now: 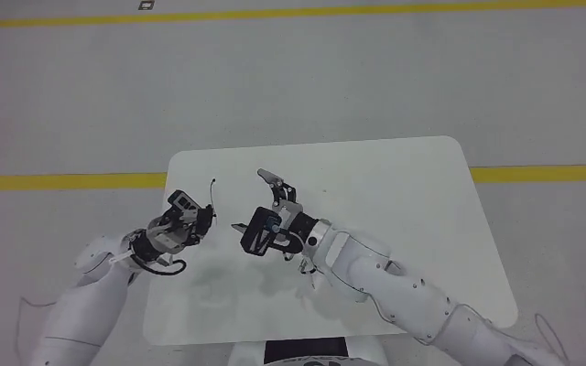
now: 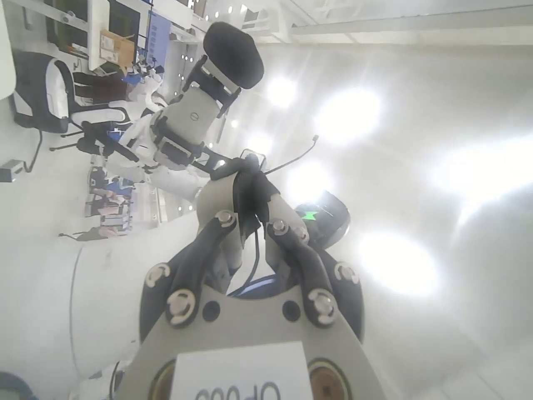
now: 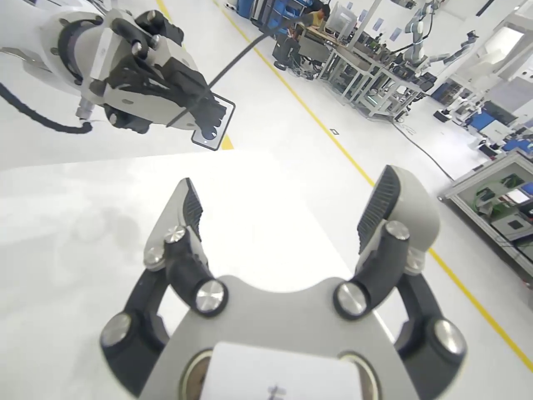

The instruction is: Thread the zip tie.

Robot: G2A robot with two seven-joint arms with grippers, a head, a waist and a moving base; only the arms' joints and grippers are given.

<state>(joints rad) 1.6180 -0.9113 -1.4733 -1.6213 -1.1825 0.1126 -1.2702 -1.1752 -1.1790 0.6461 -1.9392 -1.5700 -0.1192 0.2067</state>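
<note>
1. Zip tie (image 1: 211, 192): a thin black strap, held off the tabletop (image 1: 394, 183) by the left tool (image 1: 201, 218), which is clamped on it near one end. The long free part sticks out past the fingertips. In the right wrist view a short stub shows on the other side of the pinch.
2. Right tool (image 1: 259, 209): jaws wide apart and holding nothing. It sits near the left tool, facing it, and does not touch the strap. Its ribbed pads (image 3: 377, 206) are bare.
3. The far tip of the free part carries a small thickening (probably the head, but too small to be sure).
4. Handling, as a judgement:
   - The strap is very light, so weight is no concern.
   - It is narrow, smooth plastic, so it will likely slide or roll in a loose pinch.
   - It is springy rather than limp. In the left wrist view the free part bows slightly yet carries itself.
   - If nudged from the side it should deflect away rather than stay put.
5. Where to take hold, as a judgement:
   - Grip the flat faces between the ribbed pads, not the thin edges.
   - Grip close to the end being guided, so that little strap overhangs and wanders.
   - Keep the pads off the head's opening, which has to be left free for threading.
6. Risks:
   - A long unsupported span between the two grips would flex and spoil alignment.
   - A hard tug could drag the strap through the left tool's pinch.
</note>
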